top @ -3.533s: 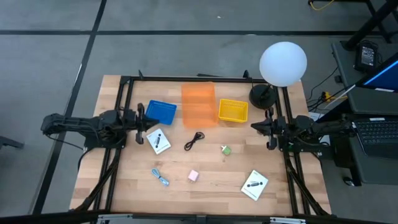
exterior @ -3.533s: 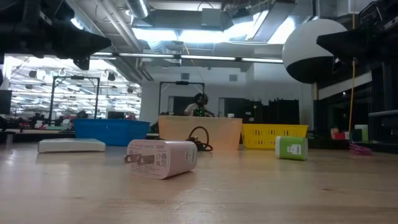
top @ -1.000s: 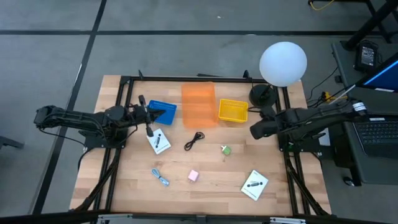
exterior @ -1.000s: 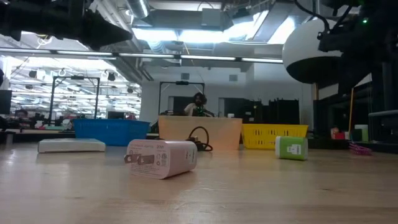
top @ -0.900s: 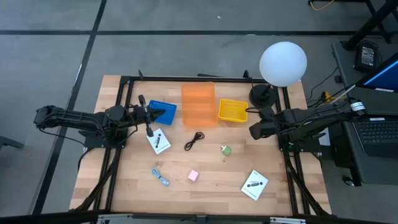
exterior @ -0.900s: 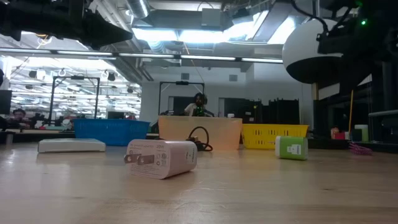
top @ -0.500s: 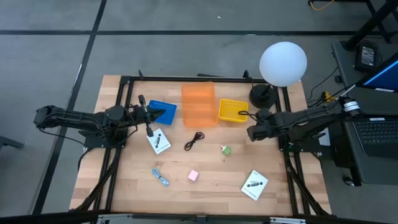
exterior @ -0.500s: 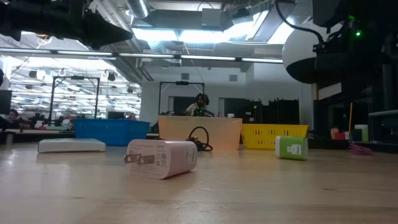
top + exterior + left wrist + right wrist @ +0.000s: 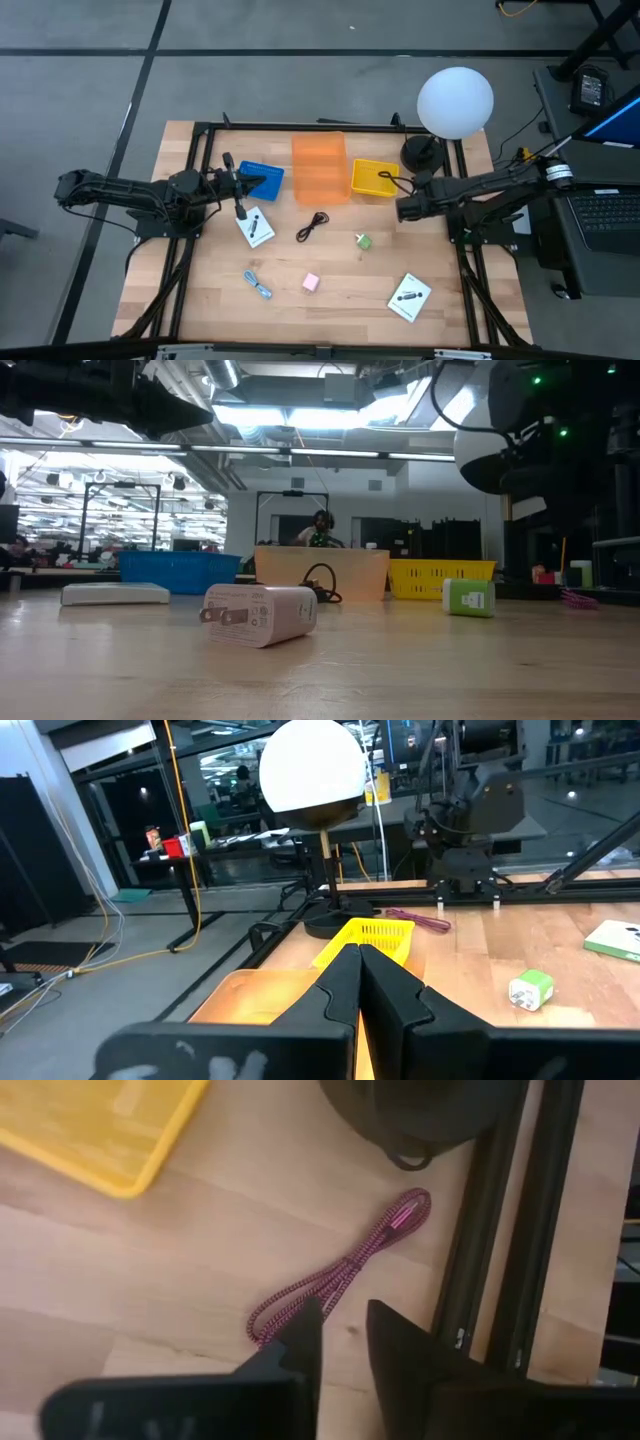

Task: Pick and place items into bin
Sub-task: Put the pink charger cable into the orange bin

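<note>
Lying on the pale wooden plank surface are the loose items: a white rectangular card with black marks near the left arm, a second white card toward the near right corner, a thin black coiled cable in the middle, a small green block, a small pink cube and a little blue piece. Along the far side stand three plastic bins in a row: a blue bin, a taller translucent orange bin and a yellow basket with a mesh wall. The low view shows, close to the camera, a smooth pale pink plug-shaped charger with two metal prongs and grey printing on its side, too small to read. A thin reddish-pink braided cable lies folded on the wood beside the black metal frame rail, between the yellow basket and the round black base of the white globe lamp. The left claw hangs closed and empty just beside the blue bin, above the first card. The right claw hovers above the reddish cable, its two dark fingers slightly apart and holding nothing. A person shows far behind the orange bin in the low view.
</note>
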`<state>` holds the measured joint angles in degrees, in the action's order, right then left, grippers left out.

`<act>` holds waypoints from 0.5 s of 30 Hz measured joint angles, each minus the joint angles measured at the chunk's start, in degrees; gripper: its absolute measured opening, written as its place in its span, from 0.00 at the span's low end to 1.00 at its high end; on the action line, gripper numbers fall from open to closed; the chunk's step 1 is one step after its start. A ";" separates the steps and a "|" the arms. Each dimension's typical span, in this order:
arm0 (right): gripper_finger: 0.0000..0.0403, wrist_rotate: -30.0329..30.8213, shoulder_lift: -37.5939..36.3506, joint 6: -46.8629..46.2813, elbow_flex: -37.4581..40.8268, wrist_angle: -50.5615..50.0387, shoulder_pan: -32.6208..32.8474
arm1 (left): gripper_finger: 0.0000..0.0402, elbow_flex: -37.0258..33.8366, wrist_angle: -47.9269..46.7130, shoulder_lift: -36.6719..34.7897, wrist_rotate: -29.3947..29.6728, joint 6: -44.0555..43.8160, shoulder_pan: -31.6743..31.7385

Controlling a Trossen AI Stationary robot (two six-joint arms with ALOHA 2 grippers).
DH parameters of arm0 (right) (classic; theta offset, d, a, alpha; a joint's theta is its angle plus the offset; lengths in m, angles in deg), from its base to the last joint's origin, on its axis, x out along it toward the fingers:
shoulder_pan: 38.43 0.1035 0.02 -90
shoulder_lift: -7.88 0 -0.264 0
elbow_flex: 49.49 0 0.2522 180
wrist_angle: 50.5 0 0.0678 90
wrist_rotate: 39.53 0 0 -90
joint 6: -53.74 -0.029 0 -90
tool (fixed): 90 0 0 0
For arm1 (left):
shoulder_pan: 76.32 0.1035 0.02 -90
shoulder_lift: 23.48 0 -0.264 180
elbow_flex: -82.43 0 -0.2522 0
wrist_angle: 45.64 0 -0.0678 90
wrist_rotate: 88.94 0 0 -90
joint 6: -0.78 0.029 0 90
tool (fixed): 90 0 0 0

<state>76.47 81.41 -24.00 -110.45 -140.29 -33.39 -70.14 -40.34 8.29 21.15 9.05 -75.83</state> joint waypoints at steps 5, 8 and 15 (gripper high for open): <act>0.28 -0.04 -0.02 -0.07 1.64 1.17 -2.30 | 0.01 0.00 0.00 0.00 -0.07 -0.06 0.00; 0.33 -0.63 -0.02 -1.61 4.62 3.71 -3.93 | 0.01 0.00 0.00 0.00 -0.11 -0.02 0.00; 0.38 -2.96 -0.02 -3.02 10.13 10.95 -6.99 | 0.01 0.00 0.00 0.00 -0.15 -0.13 0.00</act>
<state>73.51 81.39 -27.01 -100.32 -129.34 -40.38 -70.14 -40.34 8.29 21.00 8.92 -75.83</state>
